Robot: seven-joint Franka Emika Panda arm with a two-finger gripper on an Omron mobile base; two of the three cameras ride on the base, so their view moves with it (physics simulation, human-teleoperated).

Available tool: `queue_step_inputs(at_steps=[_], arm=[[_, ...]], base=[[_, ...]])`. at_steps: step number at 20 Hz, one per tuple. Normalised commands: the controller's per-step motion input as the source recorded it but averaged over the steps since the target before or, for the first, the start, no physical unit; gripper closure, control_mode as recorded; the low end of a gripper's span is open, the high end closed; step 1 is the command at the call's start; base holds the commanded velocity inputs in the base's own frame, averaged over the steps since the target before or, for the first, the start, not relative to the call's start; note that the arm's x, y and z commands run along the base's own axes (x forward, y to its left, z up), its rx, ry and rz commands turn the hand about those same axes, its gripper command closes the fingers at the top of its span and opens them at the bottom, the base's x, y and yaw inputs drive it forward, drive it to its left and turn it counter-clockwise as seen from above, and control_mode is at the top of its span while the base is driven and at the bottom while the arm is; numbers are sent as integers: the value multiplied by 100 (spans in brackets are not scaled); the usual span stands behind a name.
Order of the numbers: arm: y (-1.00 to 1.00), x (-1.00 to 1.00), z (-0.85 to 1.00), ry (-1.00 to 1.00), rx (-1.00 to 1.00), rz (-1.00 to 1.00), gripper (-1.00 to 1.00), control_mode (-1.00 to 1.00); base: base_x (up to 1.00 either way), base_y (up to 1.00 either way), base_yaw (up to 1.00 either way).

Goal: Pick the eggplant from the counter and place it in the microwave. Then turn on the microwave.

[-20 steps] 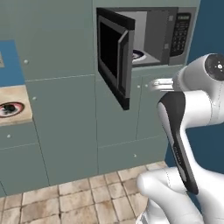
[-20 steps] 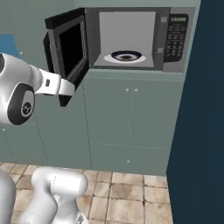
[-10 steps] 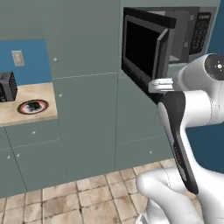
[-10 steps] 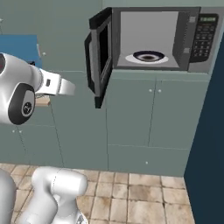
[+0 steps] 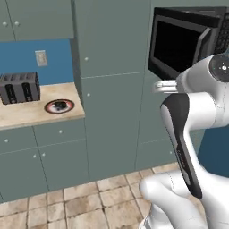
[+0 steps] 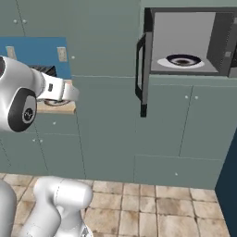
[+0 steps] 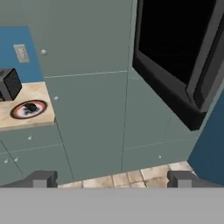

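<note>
The eggplant (image 5: 60,105) is a small dark lump lying on a red-rimmed plate (image 5: 50,108) at the right end of the counter (image 5: 31,117). The hand view shows the eggplant (image 7: 30,107) far off at the left on the counter (image 7: 26,122). My gripper (image 7: 111,179) is open, with nothing between its fingertips (image 7: 41,178), and hangs in the air well short of the counter. The microwave (image 6: 185,44) is built in at the upper right. Its door (image 6: 144,65) stands swung open, with a dark-rimmed plate on a white disc inside. In the hand view the open door (image 7: 175,57) is close at the upper right.
A grey slotted toaster (image 5: 19,87) stands on the counter left of the plate. Tall grey-green cabinet fronts (image 5: 112,89) fill the space between counter and microwave. A wall outlet (image 5: 41,57) sits on the blue backsplash. Tiled floor (image 5: 89,201) lies below.
The whole picture has shifted right as the base drove left. The counter, plate and toaster have come further into view. The gripper stays open.
</note>
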Motion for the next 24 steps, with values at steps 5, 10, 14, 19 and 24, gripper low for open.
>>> queue_step_inputs(at_steps=[5,10,14,19,24], arm=[[0,0,0,0,0,0,-100,100],[0,0,0,0,0,0,-100,100],[0,0,0,0,0,0,-100,100],[0,0,0,0,0,0,-100,100],[0,0,0,0,0,0,-100,100]], base=[[38,56,0],[50,55,0],[54,57,0],[48,62,0],[46,64,0]])
